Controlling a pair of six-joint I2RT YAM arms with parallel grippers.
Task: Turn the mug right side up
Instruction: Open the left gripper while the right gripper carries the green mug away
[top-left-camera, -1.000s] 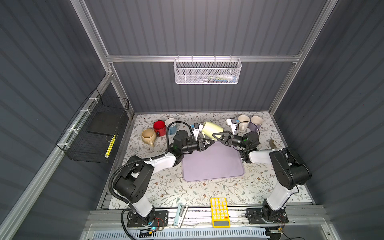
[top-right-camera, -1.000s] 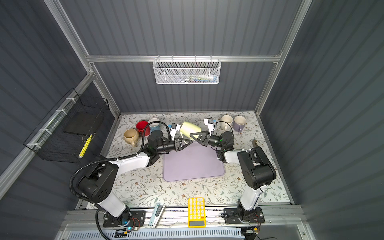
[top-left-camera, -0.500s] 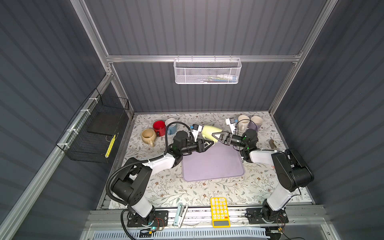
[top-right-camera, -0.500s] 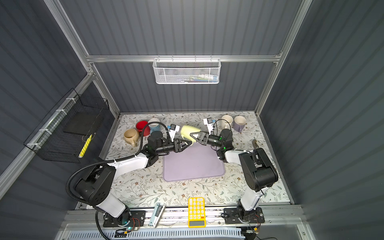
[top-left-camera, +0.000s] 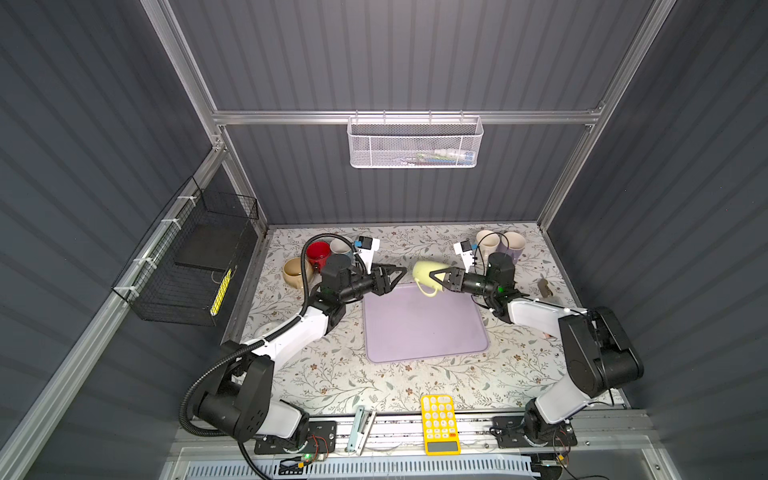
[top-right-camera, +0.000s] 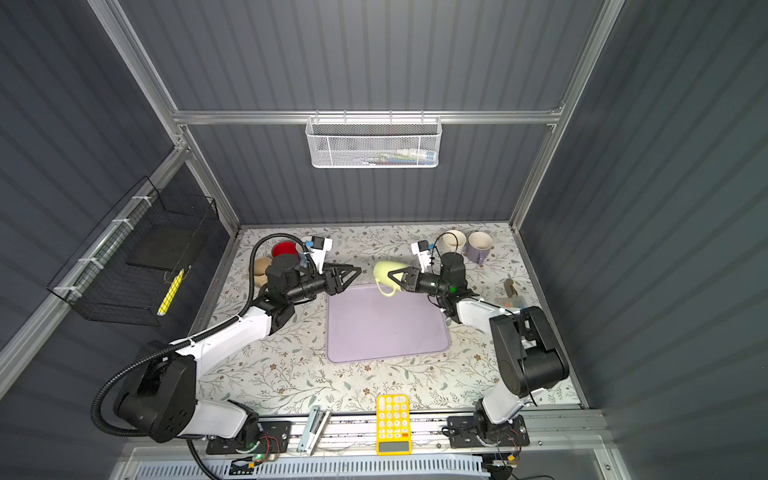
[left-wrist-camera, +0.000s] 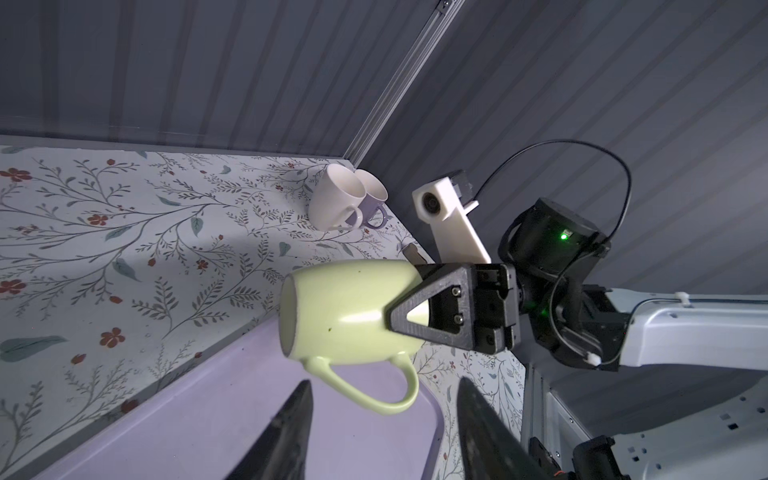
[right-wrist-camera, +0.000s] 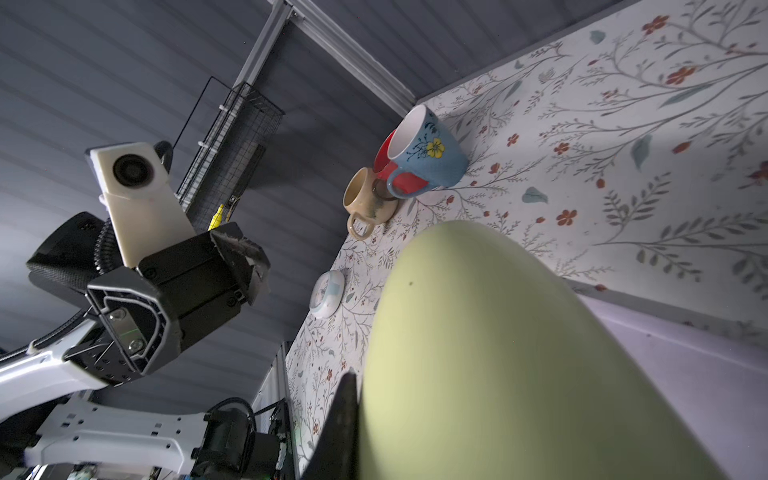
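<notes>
My right gripper (top-left-camera: 434, 277) clamps the pale green ceramic mug (top-left-camera: 422, 269) on its side, mid-frame over the upper edge of the lilac rubber mat (top-left-camera: 424, 328); the left gripper (top-left-camera: 395, 279) stands open just beside it. Held seemingly by one wall, it could slip during rotation onto the floral tabletop (top-left-camera: 332, 374). Dark ribbed walls (top-left-camera: 395, 62) enclose everything.

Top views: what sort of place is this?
Probably a robot lab test cell, not a home: corrugated grey walls on an aluminium frame, left arm and right arm bolted to a front rail.
</notes>
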